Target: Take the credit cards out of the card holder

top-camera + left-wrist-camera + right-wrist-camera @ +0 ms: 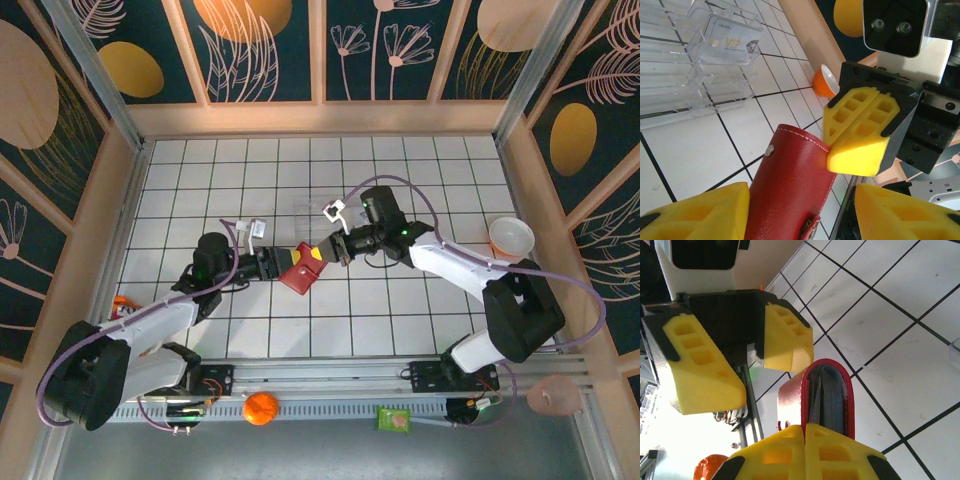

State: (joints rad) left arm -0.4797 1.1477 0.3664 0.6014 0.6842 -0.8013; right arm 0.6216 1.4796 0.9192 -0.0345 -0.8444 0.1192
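Note:
The red card holder (303,270) hangs well above the tiles between both grippers. My right gripper (805,432) is shut on one red wall of it, and the wallet bows open beyond the fingers, showing its grey inside (832,400). A thin pale card edge (815,402) stands in there. My left gripper (800,212) straddles the holder's red outside (790,190); the jaws stand apart, with a gap at the right finger (905,212). A pale card printed VIP (730,42) lies in the clear tray (670,85).
The clear tray (310,215) sits just behind the wallet. A white and orange paper cup (512,238) stands at the right wall. An orange ball (261,408) and a green packet (393,420) lie on the front rail.

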